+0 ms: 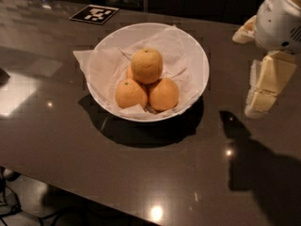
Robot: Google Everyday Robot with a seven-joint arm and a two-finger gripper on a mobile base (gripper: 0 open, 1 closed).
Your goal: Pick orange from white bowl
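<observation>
Approach step. Gripper (261, 95) at 3 o'clock from white bowl (204, 62), well apart; open or closed, cannot tell. Next: go above top orange (146, 65), descend.

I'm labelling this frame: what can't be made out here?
Camera view:
- Cream two-finger gripper, right of the glossy white bowl: its arm is cut off by the right edge.
- Fourth orange fruit: mostly hidden behind the dimpled top orange.
- Crumpled white paper: covers the bowl's floor.

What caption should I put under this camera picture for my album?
The gripper hangs beside the white bowl; the orange sits atop the other oranges.
</observation>
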